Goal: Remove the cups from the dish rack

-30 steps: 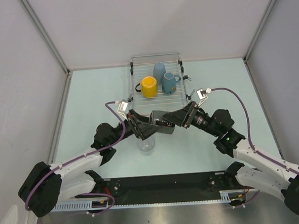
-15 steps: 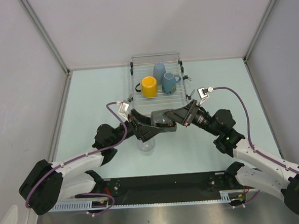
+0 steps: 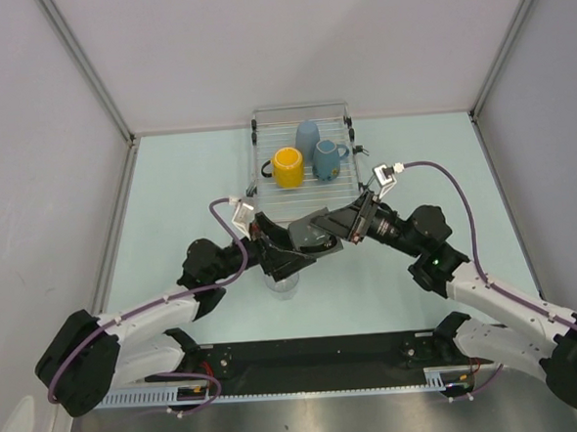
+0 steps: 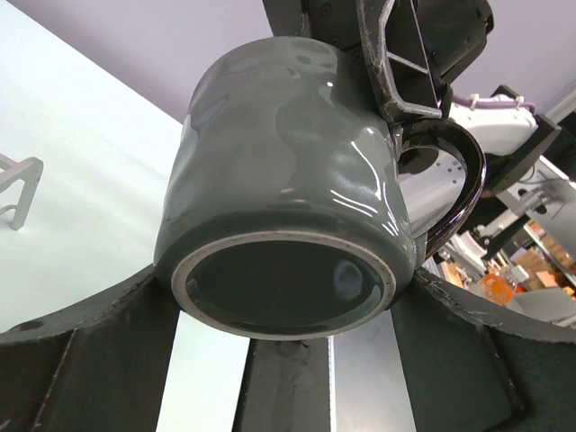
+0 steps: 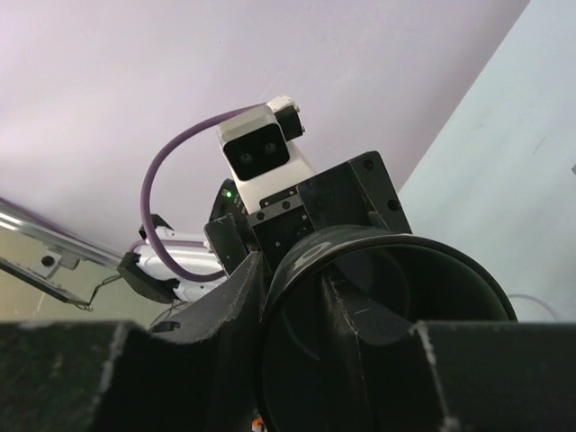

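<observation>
Pale table (image 3: 169,184): tumbler (image 3: 283,280) under dark grey mug (image 3: 314,236)

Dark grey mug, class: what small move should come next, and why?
Probably a small opening or closing of the left gripper at the dark grey mug: its fingers flank the mug's base, while the right gripper pinches the rim. Whether the left already grips is unclear, so I can't say which.

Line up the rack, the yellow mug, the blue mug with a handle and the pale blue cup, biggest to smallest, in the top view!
1. the dish rack, by far
2. the yellow mug
3. the blue handled mug and the pale blue cup look about alike, so I won't rank them.
</observation>
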